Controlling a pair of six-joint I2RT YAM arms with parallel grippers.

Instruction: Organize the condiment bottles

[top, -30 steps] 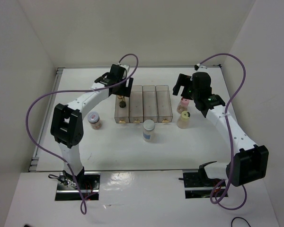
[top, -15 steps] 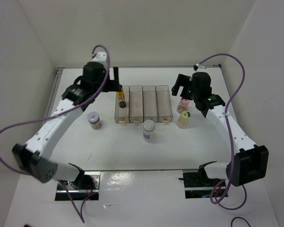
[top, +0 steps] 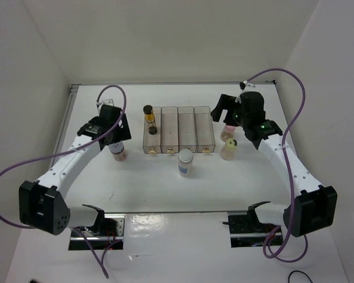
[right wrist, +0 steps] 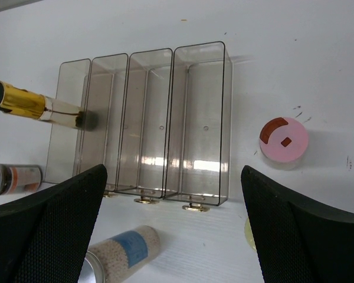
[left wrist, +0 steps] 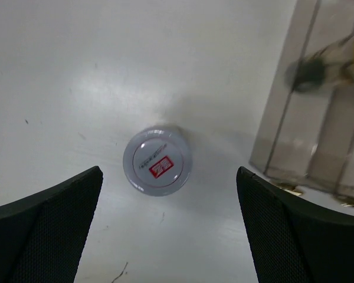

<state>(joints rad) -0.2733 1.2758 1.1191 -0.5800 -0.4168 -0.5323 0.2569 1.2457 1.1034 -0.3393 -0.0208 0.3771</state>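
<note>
**Caller:** Left side first, what have you got?

**Me:** My left gripper is spread wide and pinching nothing. It hangs over the squat brown jar with the lilac lid. In the wrist view the lid sits between my fingers, touching neither. The jar stands on the white table, left of the clear four-slot plastic tray and apart from it.

**Caller:** And the right?

**Me:** My right gripper is wide open too, and empty, up over the tray's right end.

**Caller:** Where are the other bottles?

**Me:** The slim amber bottle with the black cap stands upright in the leftmost slot. The other three slots hold nothing. The small pink-capped bottle is just right of the tray. The cream bottle with the yellow cap is right beside it, on the near side. The clear jar with the pale-blue lid stands in front of the tray.
</note>
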